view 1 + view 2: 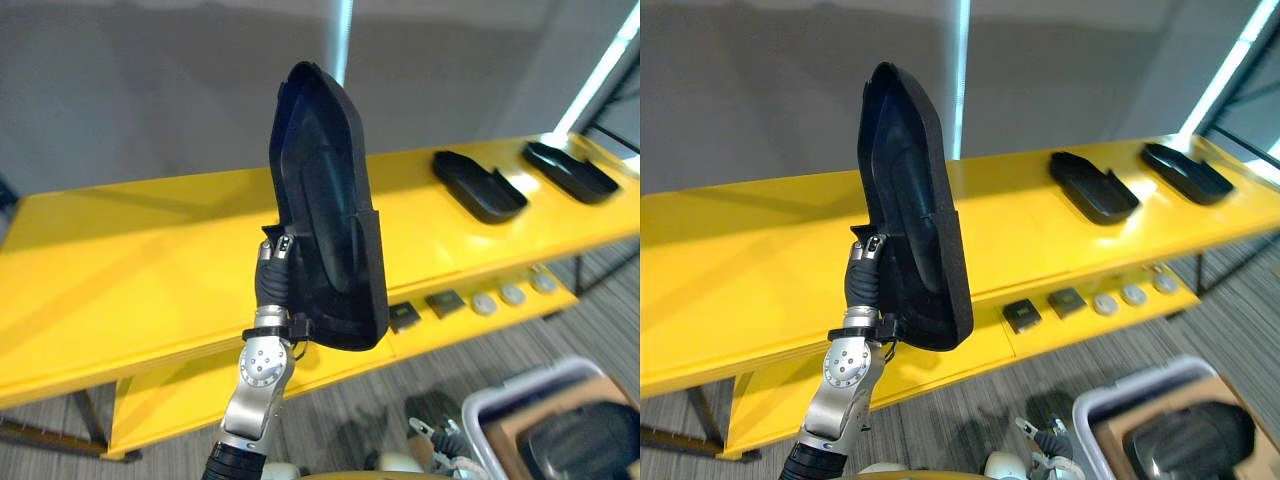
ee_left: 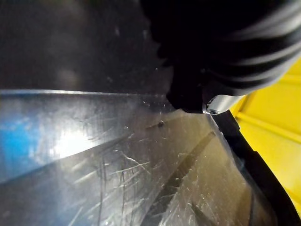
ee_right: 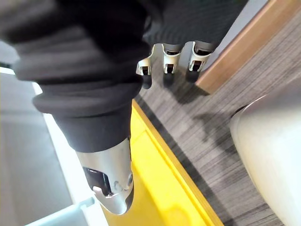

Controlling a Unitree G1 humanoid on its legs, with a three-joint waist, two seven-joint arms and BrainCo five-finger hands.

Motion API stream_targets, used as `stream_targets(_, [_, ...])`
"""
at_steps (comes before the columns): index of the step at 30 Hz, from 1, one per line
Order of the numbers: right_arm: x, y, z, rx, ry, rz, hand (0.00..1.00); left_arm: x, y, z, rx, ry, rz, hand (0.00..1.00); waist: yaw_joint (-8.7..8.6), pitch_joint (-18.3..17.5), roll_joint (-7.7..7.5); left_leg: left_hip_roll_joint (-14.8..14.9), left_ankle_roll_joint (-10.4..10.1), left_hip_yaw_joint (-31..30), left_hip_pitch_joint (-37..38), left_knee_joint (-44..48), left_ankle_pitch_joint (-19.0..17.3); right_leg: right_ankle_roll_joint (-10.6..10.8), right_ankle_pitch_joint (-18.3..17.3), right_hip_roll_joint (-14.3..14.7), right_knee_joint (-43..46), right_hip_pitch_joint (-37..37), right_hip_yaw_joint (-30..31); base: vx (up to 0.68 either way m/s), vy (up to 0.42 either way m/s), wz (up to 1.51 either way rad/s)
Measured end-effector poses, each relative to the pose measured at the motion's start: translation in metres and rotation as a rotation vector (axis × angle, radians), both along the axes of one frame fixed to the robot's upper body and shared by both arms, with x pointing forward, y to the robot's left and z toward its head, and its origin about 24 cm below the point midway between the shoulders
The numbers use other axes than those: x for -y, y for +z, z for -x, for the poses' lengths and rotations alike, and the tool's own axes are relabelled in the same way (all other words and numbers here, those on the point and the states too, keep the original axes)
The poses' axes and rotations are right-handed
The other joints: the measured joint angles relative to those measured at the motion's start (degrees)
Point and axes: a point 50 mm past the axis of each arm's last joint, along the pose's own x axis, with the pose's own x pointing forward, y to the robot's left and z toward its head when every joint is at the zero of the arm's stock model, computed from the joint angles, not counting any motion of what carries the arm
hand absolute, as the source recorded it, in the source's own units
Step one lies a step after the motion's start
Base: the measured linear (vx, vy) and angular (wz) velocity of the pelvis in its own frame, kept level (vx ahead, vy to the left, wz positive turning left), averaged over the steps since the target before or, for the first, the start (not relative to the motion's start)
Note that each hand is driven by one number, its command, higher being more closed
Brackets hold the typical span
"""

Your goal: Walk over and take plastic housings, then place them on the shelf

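A long black plastic housing (image 1: 325, 200) stands upright in the air in front of the yellow shelf (image 1: 120, 260), hollow side facing me. My left hand (image 1: 275, 265) holds it near its lower end from behind; most of the fingers are hidden by it. In the left wrist view a dark-tipped finger (image 2: 188, 94) presses against the housing's glossy inner surface (image 2: 117, 155). Two more black housings (image 1: 478, 183) (image 1: 570, 170) lie on the shelf's top at the right. My right hand (image 3: 169, 61) hangs low over the grey carpet, fingers relaxed, holding nothing.
The shelf's lower level carries two small dark square parts (image 1: 404, 316) and three round silver ones (image 1: 513, 294). A white bin (image 1: 520, 400) at the bottom right holds another black housing (image 1: 585, 445). A grey wall runs behind the shelf.
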Motion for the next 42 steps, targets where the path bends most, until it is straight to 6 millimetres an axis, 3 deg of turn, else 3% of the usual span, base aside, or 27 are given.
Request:
stream_targets(2, [0.002,0.006,-0.009,0.049,-0.006,0.01,0.0,0.003,-0.001,0.001,-0.006,-0.011,0.001,1.0,-0.22,0.0,-0.14,0.6,-1.4,-0.6,0.8,-3.1,2.2,-0.4,-0.1,0.2,-1.4,1.5,-2.7,0.12,-0.186,0.53])
stream_targets(13, [0.005,0.007,-0.004,0.056,-0.03,0.025,0.0,0.005,-0.001,0.001,-0.004,-0.016,-0.016,1.0,0.11,-0.2,-1.19,0.0,-1.1,-2.8,2.6,-9.6,7.5,-1.8,1.1,-0.2,-7.2,5.7,-8.3,0.01,-0.034,0.29])
stream_targets(17, [0.005,0.006,-0.002,0.052,-0.025,0.029,0.0,0.001,0.0,-0.001,0.001,0.016,-0.094,1.0,-0.21,-0.2,-1.35,2.1,-0.8,3.3,3.3,-12.5,7.5,-1.4,2.4,0.1,-8.9,6.3,-8.0,-0.15,0.002,-0.04])
stream_targets(19, [0.005,0.003,0.009,0.022,-0.024,0.034,0.0,0.002,0.0,-0.005,0.0,0.025,-0.131,1.0,-0.3,-1.5,-1.66,2.5,-0.7,5.3,3.7,-14.4,8.9,-1.0,3.5,0.3,-10.4,6.4,-7.9,-0.08,0.025,-0.03])
stream_targets(26, [0.004,0.002,0.011,0.015,0.005,0.028,0.0,-0.006,0.004,-0.045,-0.043,0.138,-0.196,1.0,-1.83,-2.2,-2.22,2.0,-0.3,6.3,5.1,-18.4,12.7,-0.4,6.3,0.5,-13.5,6.4,-6.8,-0.01,0.022,-0.05])
stream_targets(30, [0.004,0.002,0.011,0.015,0.008,0.027,0.0,-0.006,0.009,-0.066,-0.057,0.175,-0.227,1.0,-3.31,-2.2,-2.18,1.9,-0.2,6.9,5.0,-19.1,12.9,-0.3,7.1,0.6,-14.7,6.2,-6.1,0.01,0.016,-0.1])
stream_targets(34, [0.003,0.001,0.012,0.004,0.016,0.028,0.0,-0.004,0.017,-0.085,-0.072,0.191,-0.278,1.0,-3.6,-2.2,-2.07,1.9,-0.4,7.3,5.0,-19.5,13.1,-0.3,7.5,1.0,-15.5,5.8,-5.1,0.02,0.0,-0.13])
stream_targets(39, [0.002,0.004,0.0,0.029,0.035,0.03,0.0,-0.032,-0.003,-0.101,-0.215,0.274,-0.319,1.0,-6.26,-2.5,-0.72,2.0,-0.1,8.3,4.9,-21.8,14.6,-0.6,9.4,1.9,-18.6,5.5,-4.6,0.02,-0.007,-0.12])
stream_targets(42, [0.002,0.004,-0.001,0.034,0.045,0.019,0.0,-0.038,-0.012,-0.105,-0.285,0.291,-0.323,1.0,-6.4,-2.4,-0.65,2.1,-0.1,8.5,4.7,-21.9,14.6,-0.6,9.4,1.9,-18.6,5.2,-4.3,0.0,0.009,-0.02])
